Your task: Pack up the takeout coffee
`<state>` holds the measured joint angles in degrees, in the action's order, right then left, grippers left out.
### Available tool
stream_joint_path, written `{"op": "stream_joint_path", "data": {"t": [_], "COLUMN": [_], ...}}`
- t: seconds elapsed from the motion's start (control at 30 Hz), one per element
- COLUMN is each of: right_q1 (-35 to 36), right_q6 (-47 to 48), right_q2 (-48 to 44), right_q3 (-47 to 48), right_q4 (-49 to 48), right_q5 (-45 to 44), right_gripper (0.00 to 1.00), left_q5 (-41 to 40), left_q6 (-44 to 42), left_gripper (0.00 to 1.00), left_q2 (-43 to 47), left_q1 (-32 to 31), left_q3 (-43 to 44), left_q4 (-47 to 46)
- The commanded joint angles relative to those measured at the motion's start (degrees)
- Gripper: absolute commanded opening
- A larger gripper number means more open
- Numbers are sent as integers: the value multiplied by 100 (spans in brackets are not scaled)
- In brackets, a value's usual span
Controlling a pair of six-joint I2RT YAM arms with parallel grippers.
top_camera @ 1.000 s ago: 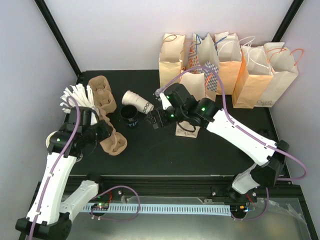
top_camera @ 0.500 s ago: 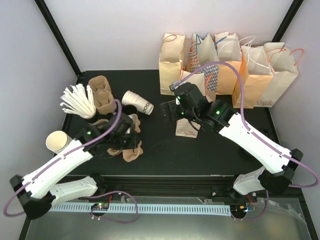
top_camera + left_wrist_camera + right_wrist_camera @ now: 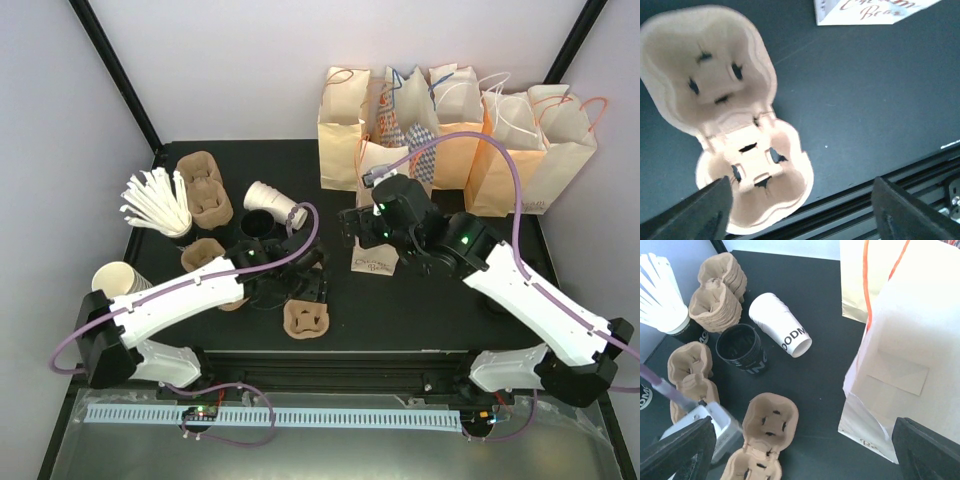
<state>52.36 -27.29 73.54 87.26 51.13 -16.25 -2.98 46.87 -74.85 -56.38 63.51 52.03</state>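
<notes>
Black tabletop holds two white lettered paper cups, one tipped on its side beside one upright black cup. Left gripper gapes wide, empty, over one brown pulp carrier; right gripper is even wider.

Black table between pale lilac walls.

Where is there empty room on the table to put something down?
Bare table lies at the front, between the loose carrier and the right arm. Another bare strip runs at the back, between the carrier stack and the paper bags. The left is crowded: white straws, carriers, the tipped white cup, a black cup.
</notes>
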Motion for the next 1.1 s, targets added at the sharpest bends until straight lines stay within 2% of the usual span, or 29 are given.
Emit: {"op": "stream_joint_path", "data": {"t": [0.0, 0.27, 0.4, 0.57, 0.63, 0.77, 1.07], "right_q1": [2, 2, 2, 2, -2, 2, -2], "right_q6": [-148, -166, -198, -557, -725, -1075, -1361], "right_q2": [-229, -1120, -1557, -1762, -1770, -1767, -1747], "right_q3": [-264, -1568, -2401, -3403, -3602, -3839, -4168], "right_q4": [226, -75, -332, -642, -709, -754, -800], "right_q5": [82, 1163, 1671, 1807, 1812, 1607, 1470], "right_gripper": [98, 98, 98, 98, 98, 100, 99], "left_q5": [85, -18, 193, 673, 795, 1353, 1696], "left_q6": [-313, -582, -713, -929, -960, -1013, -1384], "left_gripper": [86, 88, 90, 93, 97, 99, 98], "left_q2": [-31, 987, 1514, 2038, 2042, 1867, 1041], "left_q1": [-27, 400, 1165, 2303, 2725, 3571, 4507], "left_q3": [618, 422, 56, -522, -612, -722, -241], "left_q4": [-21, -7, -34, -160, -80, -82, 137]}}
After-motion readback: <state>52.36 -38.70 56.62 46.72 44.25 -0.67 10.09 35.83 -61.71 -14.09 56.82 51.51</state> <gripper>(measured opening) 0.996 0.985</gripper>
